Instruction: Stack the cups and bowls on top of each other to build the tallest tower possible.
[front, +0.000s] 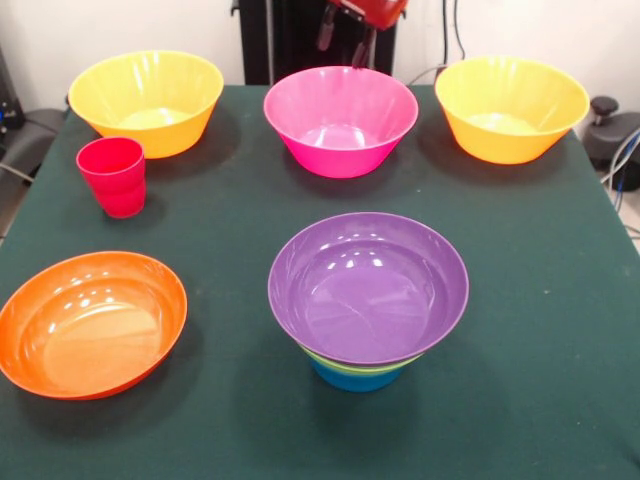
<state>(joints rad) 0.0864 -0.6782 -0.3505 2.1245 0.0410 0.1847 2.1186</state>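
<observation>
Standing near the front of the table (560, 330), the tower (368, 300) is topped by a purple bowl (368, 285) over lime and blue rims. The gripper (345, 30) is seen well apart, beyond the pink bowl (340, 118); its fingers are open. No writing is legible.

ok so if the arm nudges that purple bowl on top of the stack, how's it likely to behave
The purple bowl overhangs the narrower bowls beneath, so a sideways nudge would probably tip it or shift the whole tower. It looks like thin glossy plastic: likely light, stiff and a bit slippery.
</observation>
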